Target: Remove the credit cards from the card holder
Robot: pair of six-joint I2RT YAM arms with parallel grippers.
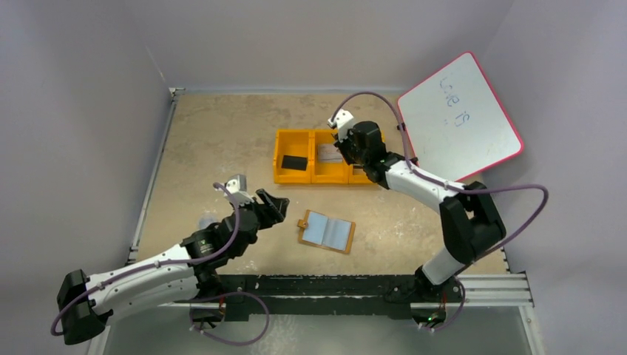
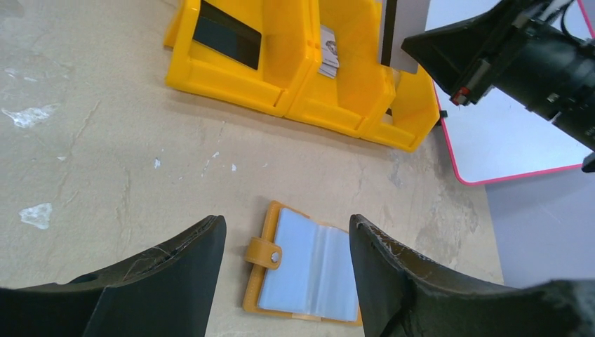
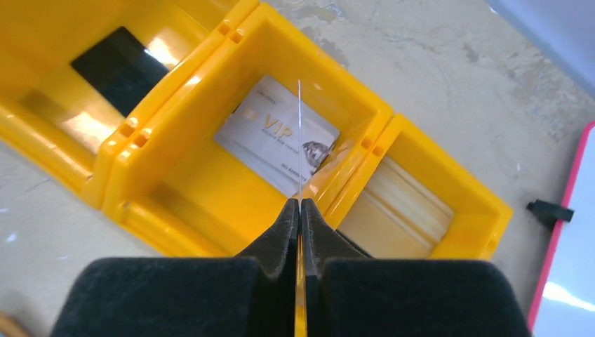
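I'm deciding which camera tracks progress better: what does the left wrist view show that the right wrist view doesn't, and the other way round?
Only left wrist: the card holder lying open on the table, no card visible in its pockets, with the open left gripper up and to the left of it.
Only right wrist: a pale card in the right compartment.
Both: the right gripper shut on a thin card, the tray, the black block in its left compartment, the VIP card in the middle one.

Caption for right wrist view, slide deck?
Right gripper shut on a credit card held edge-on above the yellow tray, a VIP card lying in its middle compartment.
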